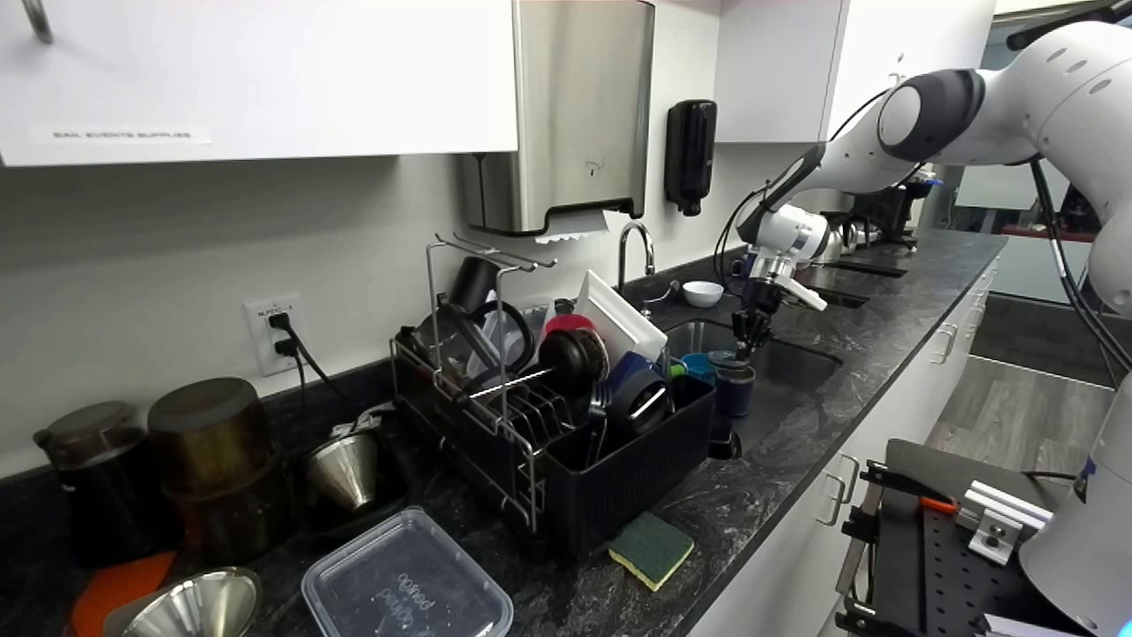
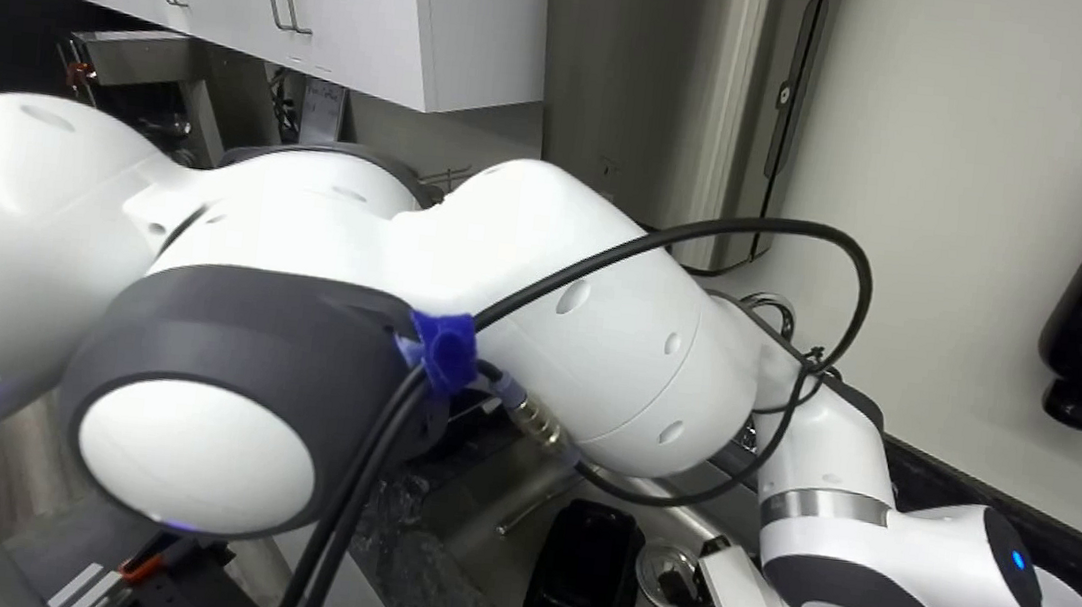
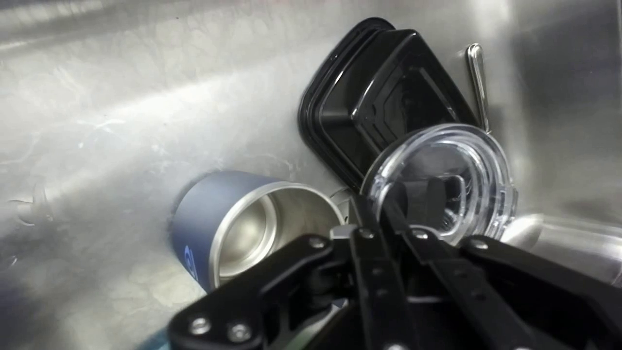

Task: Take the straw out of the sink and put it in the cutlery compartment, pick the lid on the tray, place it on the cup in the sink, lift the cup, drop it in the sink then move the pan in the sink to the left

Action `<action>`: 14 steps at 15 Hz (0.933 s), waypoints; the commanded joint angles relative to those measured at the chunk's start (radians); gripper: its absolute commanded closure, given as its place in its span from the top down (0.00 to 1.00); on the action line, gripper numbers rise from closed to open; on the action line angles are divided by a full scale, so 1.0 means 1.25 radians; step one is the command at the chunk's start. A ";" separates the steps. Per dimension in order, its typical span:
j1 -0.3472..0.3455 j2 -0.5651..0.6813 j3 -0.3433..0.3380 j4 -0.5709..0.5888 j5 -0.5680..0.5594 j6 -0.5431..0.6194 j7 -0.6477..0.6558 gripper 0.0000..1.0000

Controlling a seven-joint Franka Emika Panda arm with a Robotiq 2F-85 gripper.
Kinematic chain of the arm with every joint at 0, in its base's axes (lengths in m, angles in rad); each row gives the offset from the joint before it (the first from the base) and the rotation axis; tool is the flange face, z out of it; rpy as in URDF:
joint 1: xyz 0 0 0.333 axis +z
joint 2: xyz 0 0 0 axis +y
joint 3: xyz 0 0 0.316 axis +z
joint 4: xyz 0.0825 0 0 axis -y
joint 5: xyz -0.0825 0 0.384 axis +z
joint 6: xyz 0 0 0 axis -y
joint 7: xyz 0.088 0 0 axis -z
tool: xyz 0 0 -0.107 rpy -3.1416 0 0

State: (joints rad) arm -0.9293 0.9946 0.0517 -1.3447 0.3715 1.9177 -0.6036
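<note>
In the wrist view my gripper [image 3: 374,206] is shut on the near rim of the clear lid [image 3: 466,141], one finger on either side of it. Left of the lid is the dark blue cup [image 3: 199,209], its steel-lined mouth open upward, in the sink [image 3: 107,121]. The black pan [image 3: 403,87] lies behind the lid. An exterior view has the gripper [image 1: 745,345] with the lid [image 1: 729,359] right above the cup [image 1: 734,394]. Forks stand in the cutlery compartment [image 1: 654,460] of the dish rack, beside its black tray [image 1: 482,482]. I cannot make out the straw.
A metal utensil [image 3: 477,78] lies beside the pan, and a teal vessel [image 1: 699,365] stands near the cup. The full dish rack [image 1: 517,433] borders the sink. The tap [image 1: 635,239] rises behind it, with a white bowl [image 1: 703,293] to one side.
</note>
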 commanded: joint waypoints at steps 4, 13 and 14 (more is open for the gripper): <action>-0.039 -0.012 -0.010 -0.028 0.017 0.011 -0.026 0.02; -0.050 0.000 -0.004 0.000 0.018 0.041 -0.005 0.02; -0.049 0.005 -0.004 0.009 0.016 0.043 -0.002 0.02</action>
State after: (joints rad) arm -0.9894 0.9986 0.0425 -1.3432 0.3719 1.9496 -0.6139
